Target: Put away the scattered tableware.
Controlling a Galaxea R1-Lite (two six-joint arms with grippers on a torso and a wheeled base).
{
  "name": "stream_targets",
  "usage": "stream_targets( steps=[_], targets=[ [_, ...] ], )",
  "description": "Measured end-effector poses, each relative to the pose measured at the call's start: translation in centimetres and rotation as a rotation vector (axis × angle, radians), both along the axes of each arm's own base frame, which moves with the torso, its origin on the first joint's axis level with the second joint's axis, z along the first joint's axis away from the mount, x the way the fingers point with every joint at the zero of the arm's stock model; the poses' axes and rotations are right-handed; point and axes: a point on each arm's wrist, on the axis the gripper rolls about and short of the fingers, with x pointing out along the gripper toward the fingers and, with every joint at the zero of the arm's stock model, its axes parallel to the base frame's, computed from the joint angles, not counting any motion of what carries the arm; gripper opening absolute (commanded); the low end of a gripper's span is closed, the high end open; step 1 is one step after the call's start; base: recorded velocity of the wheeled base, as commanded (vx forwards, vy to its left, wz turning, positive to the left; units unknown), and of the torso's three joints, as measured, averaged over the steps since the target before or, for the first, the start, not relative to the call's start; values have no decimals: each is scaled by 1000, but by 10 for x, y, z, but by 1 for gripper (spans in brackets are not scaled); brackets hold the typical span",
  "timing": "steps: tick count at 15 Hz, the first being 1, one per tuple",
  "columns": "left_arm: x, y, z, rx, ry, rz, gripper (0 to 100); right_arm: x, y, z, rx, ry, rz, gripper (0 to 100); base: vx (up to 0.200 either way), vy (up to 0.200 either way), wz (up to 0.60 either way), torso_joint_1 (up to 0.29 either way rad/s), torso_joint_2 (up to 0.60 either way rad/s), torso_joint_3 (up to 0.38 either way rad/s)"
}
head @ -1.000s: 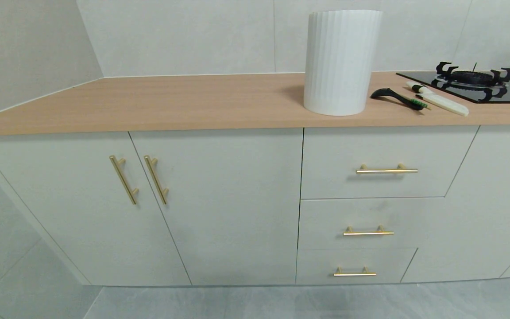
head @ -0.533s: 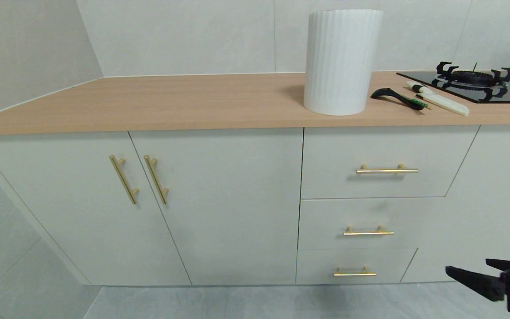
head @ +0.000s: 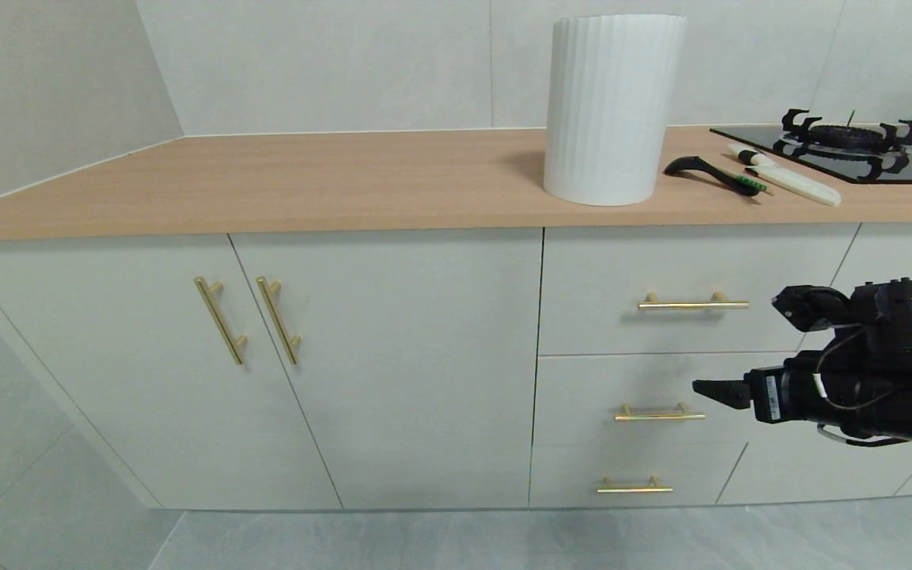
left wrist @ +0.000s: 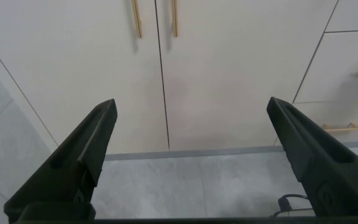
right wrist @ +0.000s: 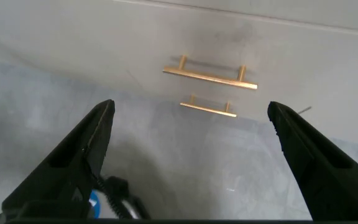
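Utensils (head: 747, 183) on counter (head: 345, 182), well above right gripper (head: 737, 343) (jaws apart)

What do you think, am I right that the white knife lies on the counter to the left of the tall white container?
Not quite. In the head view the white knife lies on the counter to the right of the tall white container, not the left.

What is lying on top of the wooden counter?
A tall white container, a black-handled tool, a white utensil and a hob. The container's inside is hidden by its wall.
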Motion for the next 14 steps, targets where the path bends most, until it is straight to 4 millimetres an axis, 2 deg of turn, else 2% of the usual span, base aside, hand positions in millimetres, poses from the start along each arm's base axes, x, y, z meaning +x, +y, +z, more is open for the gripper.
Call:
stream_targets(
  steps=[7, 11, 14],
  targets=[
    [0, 0, 0, 0, 0, 0, 100, 42, 6, -50, -58, 51, -55, 100, 0, 0, 0, 0, 0, 0],
    [0, 0, 0, 1, 0, 0, 100, 72, 10, -95, -87, 18, -107, 100, 0, 0, 0, 0, 0, 0],
    [0, 0, 0, 0, 0, 0, 100, 91, 12, -121, -114, 25, -146, 100, 0, 0, 0, 0, 0, 0]
  ],
)
